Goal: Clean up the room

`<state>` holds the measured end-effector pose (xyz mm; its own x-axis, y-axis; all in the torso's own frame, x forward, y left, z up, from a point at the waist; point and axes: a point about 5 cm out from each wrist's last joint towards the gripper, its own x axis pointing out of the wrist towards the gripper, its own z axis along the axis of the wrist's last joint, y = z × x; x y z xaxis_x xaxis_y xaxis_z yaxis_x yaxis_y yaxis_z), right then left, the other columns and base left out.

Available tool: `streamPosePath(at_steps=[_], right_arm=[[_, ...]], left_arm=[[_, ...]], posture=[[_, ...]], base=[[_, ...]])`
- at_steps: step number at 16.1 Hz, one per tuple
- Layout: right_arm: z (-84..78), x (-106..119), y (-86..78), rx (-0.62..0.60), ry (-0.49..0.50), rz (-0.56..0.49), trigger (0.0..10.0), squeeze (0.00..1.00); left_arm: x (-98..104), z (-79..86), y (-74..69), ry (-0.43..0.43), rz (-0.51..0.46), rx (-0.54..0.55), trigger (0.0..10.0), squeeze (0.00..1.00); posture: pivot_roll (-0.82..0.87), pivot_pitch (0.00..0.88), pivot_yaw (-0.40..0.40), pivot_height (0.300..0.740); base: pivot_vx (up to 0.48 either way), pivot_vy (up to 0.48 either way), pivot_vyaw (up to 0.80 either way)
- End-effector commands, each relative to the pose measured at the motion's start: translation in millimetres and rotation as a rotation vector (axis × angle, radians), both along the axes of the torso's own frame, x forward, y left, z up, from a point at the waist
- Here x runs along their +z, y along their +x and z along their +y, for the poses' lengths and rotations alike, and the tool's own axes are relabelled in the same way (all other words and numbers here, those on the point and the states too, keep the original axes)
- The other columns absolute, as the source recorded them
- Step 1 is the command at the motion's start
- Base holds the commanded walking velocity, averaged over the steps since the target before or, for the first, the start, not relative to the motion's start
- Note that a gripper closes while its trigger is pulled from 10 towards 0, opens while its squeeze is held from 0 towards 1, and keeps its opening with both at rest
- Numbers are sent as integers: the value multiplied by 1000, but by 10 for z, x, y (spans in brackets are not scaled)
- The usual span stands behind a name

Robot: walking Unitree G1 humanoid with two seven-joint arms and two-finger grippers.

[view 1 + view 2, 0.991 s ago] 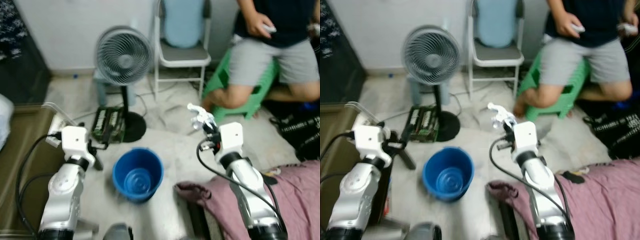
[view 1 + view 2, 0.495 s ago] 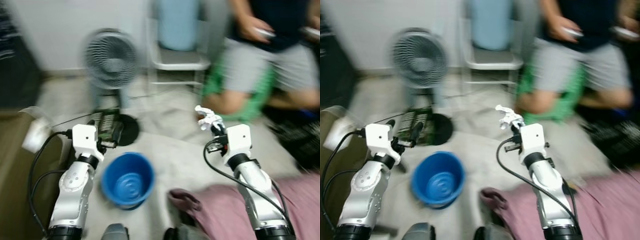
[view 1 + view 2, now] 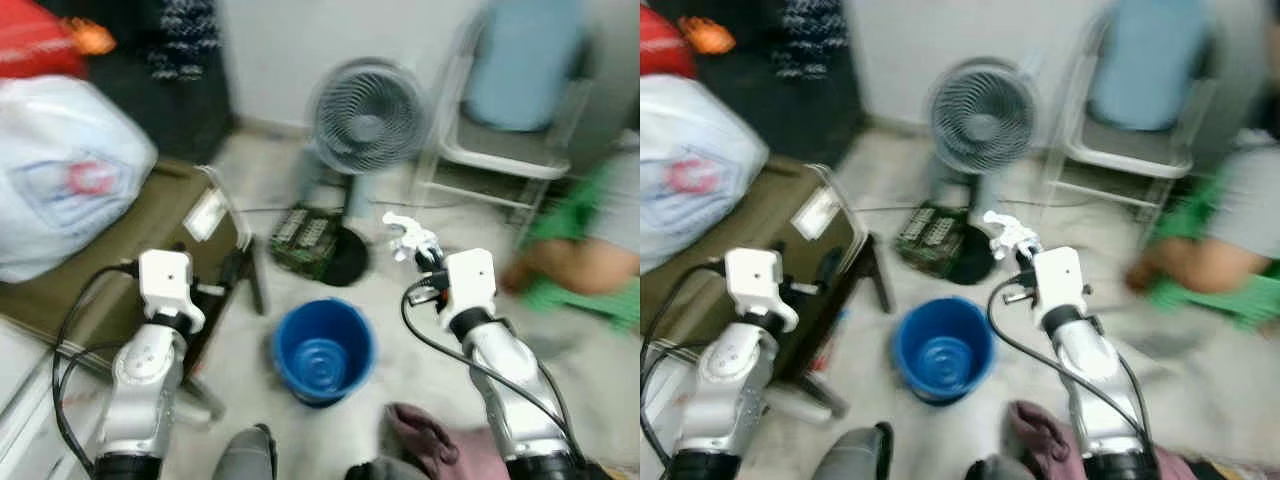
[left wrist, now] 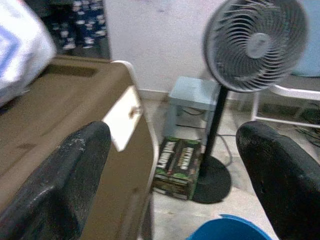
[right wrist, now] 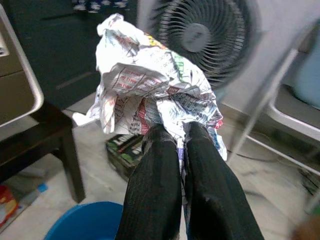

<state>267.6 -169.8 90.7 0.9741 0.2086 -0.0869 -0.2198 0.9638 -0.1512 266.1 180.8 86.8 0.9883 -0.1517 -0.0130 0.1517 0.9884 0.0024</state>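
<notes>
Crumpled printed paper (image 5: pixel 150 85), clenched in right gripper (image 5: pixel 172 135), rides above round blue plastic bucket (image 3: pixel 322 350) for disposal; left gripper (image 4: pixel 175 165) spread, holding nothing.

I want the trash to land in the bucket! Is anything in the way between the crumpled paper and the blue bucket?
Nothing visible is. The right gripper holds the crumpled paper up in the air, and the blue bucket sits open on the floor below and toward the left, with only bare floor between.

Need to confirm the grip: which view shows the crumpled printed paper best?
The right wrist view: the crumpled printed paper is large and sharp, pinched between the right gripper fingers. Both eye views show it small and blurred above the blue bucket.
</notes>
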Motion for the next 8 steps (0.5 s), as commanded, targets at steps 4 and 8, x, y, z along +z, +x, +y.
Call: streamPosePath(at_steps=[4, 8], right_arm=[[7, 26, 34, 3, -4, -11, 10000, 0], [-6, 51, 59, 3, -11, -20, 10000, 0]], left_arm=[[8, 9, 21, 13, 1, -5, 10000, 0], [47, -12, 39, 18, -20, -12, 10000, 0]], posture=[[-7, 83, -38, 740], [-8, 94, -47, 740]], base=[[0, 0, 800], [0, 0, 0]])
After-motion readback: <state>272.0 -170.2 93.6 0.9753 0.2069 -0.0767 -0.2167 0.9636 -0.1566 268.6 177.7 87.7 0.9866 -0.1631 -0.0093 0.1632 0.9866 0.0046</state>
